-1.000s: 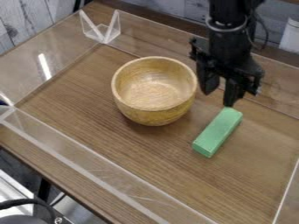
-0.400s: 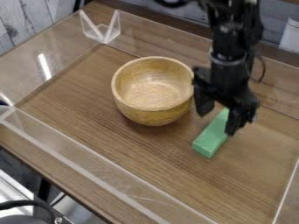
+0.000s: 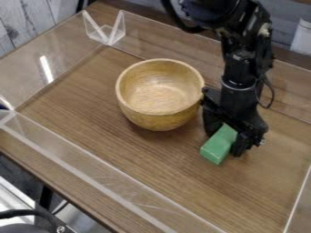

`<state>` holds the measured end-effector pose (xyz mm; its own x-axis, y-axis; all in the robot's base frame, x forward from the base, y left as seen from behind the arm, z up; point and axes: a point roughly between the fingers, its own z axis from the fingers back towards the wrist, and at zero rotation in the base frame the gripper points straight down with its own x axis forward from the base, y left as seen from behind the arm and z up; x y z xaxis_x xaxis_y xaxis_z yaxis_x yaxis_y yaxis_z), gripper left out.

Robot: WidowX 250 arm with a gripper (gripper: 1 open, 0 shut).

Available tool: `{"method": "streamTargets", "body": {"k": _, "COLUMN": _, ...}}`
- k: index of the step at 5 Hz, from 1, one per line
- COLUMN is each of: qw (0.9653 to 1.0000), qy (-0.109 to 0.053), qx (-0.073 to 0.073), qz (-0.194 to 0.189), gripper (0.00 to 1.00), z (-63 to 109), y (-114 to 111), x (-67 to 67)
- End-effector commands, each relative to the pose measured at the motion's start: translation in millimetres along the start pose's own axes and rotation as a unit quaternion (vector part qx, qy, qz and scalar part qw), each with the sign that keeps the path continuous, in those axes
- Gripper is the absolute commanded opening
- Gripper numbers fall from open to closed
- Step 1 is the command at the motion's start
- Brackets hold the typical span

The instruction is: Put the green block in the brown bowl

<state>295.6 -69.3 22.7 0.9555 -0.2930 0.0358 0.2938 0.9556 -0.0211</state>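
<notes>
The green block (image 3: 219,146) lies flat on the wooden table, just right of the brown bowl (image 3: 159,93). Only its near end shows; the rest is hidden behind my gripper (image 3: 230,135). The black gripper points straight down and stands low over the block, open, one finger on each side of it. The jaws have not closed on the block. The bowl is round, light tan, upright, with nothing inside it.
A low clear plastic wall (image 3: 122,187) rings the wooden table top (image 3: 85,118). A clear folded plastic piece (image 3: 105,27) stands at the back left. Black cables hang behind the arm at the back right.
The gripper has come down from above the block's far end to table level, straddling the block. Block and bowl have not moved.
</notes>
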Motion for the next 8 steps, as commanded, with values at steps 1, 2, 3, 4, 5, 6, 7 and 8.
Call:
{"method": "streamTargets", "body": {"k": 1, "qw": 0.9998, "qy": -0.018, "qx": 0.003, "qz": -0.003, "gripper": 0.0, "z": 7.3, "y": 0.5, "x": 7.8}}
{"method": "streamTargets", "body": {"k": 2, "qw": 0.9998, "qy": -0.022, "qx": 0.003, "qz": -0.002, "gripper": 0.0, "z": 16.4, "y": 1.6, "x": 6.1}}
{"method": "streamTargets", "body": {"k": 3, "qw": 0.9996, "qy": -0.027, "qx": 0.003, "qz": 0.0, "gripper": 0.0, "z": 29.1, "y": 3.5, "x": 4.2}}
{"method": "streamTargets", "body": {"k": 4, "qw": 0.9995, "qy": -0.033, "qx": 0.004, "qz": 0.002, "gripper": 0.0, "z": 40.9, "y": 5.4, "x": 3.0}}
{"method": "streamTargets", "body": {"k": 5, "qw": 0.9987, "qy": -0.049, "qx": 0.011, "qz": 0.011, "gripper": 0.0, "z": 61.5, "y": 11.8, "x": 2.8}}
{"method": "streamTargets", "body": {"k": 6, "qw": 0.9961, "qy": -0.07, "qx": 0.026, "qz": 0.048, "gripper": 0.0, "z": 86.9, "y": 36.0, "x": 7.6}}
{"method": "streamTargets", "body": {"k": 7, "qw": 0.9929, "qy": -0.071, "qx": 0.039, "qz": 0.087, "gripper": 0.0, "z": 93.5, "y": 76.4, "x": 10.0}}
{"method": "streamTargets", "body": {"k": 8, "qw": 0.9901, "qy": -0.067, "qx": 0.047, "qz": 0.114, "gripper": 0.0, "z": 93.2, "y": 113.1, "x": 6.8}}
